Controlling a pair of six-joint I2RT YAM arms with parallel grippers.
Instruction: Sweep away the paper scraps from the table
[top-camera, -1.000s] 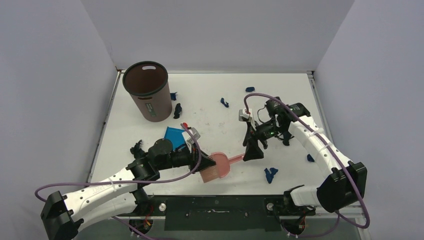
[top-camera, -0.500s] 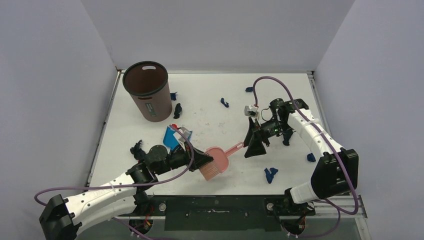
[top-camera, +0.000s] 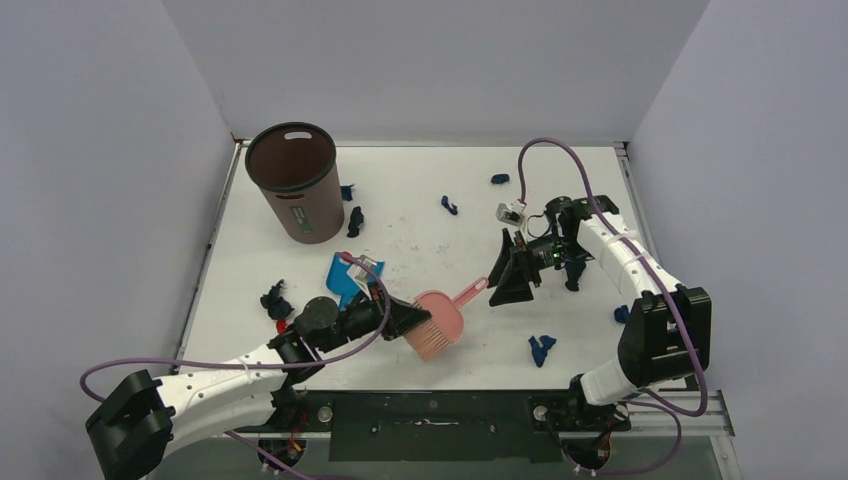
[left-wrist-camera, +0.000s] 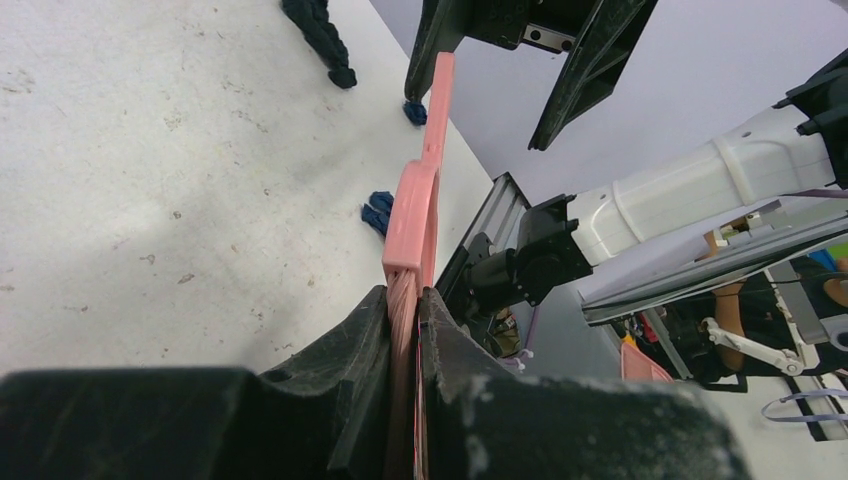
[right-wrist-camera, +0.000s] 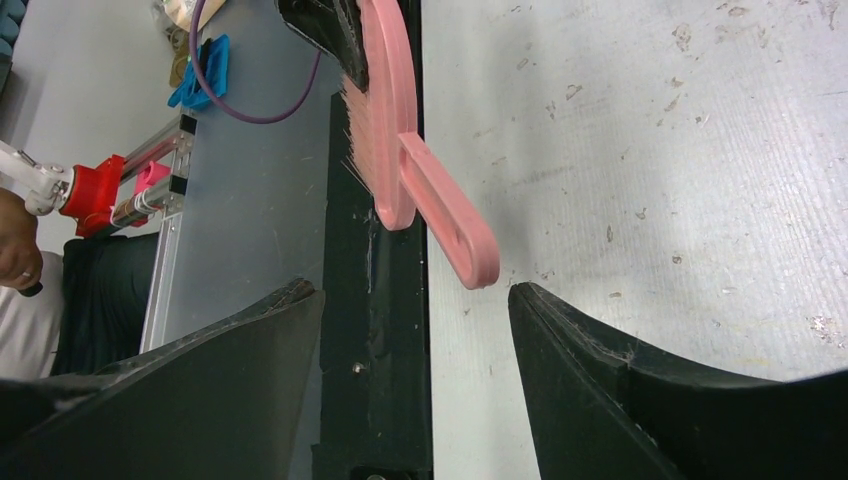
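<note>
My left gripper (top-camera: 412, 318) is shut on the bristle end of a pink hand brush (top-camera: 438, 322). It holds the brush edge-on in the left wrist view (left-wrist-camera: 415, 215), between the jaws (left-wrist-camera: 403, 295). The brush handle points at my right gripper (top-camera: 502, 288), which is open, with the handle tip just short of its gap (right-wrist-camera: 415, 292). The brush also shows in the right wrist view (right-wrist-camera: 395, 130). Dark navy paper scraps lie on the white table (top-camera: 420, 170): near the bin (top-camera: 355, 222), mid-back (top-camera: 449, 205), far back (top-camera: 500, 179), front right (top-camera: 541, 347) and left (top-camera: 274, 298).
A brown bin (top-camera: 295, 180) stands at the back left. A bright blue dustpan (top-camera: 345, 275) lies beside the left arm. Another scrap (top-camera: 620, 314) lies under the right forearm. The metal rail and black front edge run just below the brush.
My left gripper has shifted the brush slightly toward the back and turned its handle up toward the right gripper. The right wrist has turned but hardly moved.
</note>
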